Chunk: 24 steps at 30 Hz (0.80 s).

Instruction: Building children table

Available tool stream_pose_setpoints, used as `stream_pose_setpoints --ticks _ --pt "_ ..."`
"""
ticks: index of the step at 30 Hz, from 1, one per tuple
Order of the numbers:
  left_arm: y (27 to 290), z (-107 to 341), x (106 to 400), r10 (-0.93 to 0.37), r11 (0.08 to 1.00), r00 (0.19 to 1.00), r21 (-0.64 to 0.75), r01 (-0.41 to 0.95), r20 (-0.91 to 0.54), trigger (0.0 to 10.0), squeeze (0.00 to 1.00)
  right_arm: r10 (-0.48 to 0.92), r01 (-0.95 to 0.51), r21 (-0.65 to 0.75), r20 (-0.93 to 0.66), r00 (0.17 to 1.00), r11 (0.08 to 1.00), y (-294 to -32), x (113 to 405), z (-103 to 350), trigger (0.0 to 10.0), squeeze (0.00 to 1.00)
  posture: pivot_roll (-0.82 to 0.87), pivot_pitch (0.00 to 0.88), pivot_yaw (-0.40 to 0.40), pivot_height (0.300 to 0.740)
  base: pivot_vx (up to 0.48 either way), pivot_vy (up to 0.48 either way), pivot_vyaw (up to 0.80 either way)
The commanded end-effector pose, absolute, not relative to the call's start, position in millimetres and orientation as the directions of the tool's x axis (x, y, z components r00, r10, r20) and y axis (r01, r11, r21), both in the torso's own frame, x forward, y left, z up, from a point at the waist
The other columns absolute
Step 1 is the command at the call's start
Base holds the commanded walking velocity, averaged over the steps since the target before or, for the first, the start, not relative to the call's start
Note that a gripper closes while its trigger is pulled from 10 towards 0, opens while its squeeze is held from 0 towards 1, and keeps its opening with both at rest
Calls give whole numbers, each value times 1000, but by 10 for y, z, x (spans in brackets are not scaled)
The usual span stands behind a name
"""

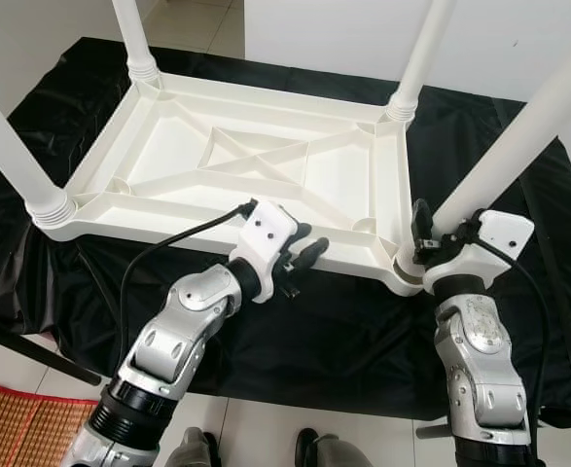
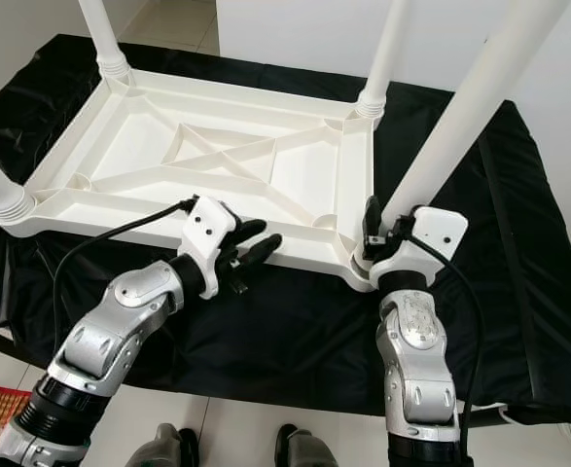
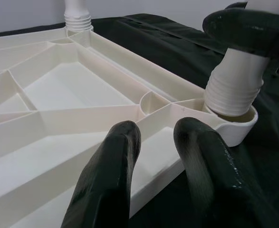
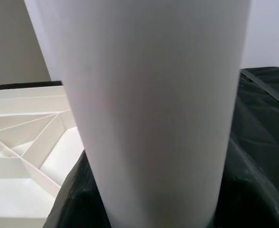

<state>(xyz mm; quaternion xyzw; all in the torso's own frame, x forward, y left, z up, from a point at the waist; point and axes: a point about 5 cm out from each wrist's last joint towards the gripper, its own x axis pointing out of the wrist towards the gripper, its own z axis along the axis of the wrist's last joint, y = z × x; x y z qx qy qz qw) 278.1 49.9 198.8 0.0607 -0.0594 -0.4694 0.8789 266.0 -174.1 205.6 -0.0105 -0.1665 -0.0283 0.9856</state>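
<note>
A white plastic children's table [image 1: 266, 156] lies upside down on a black cloth, its four legs pointing up. My right gripper [image 1: 433, 236] is shut on the near right leg [image 1: 518, 146], low down by its threaded base, which sits in the corner socket [image 3: 234, 90]. That leg [image 4: 153, 109] stands close up in the right wrist view, with black fingers on both sides. My left gripper [image 1: 303, 255] rests at the table's front rim, left of that corner. Its fingers [image 3: 110, 180] are slightly apart over the rim, holding nothing.
The other three legs stand at the far left [image 1: 134, 39], far right [image 1: 421, 58] and near left [image 1: 13, 156] corners. The black cloth [image 1: 343, 331] hangs over the support's front edge. A red woven mat [image 1: 13, 428] lies on the tiled floor at lower left.
</note>
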Motion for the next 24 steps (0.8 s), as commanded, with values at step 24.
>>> stream_pose_setpoints --ticks 24 --pt "477 2015 2702 -925 369 379 162 915 -34 10000 0 185 -140 -198 227 956 970 -1816 2538 1829 10000 0 23 181 -31 740 0 0 0"
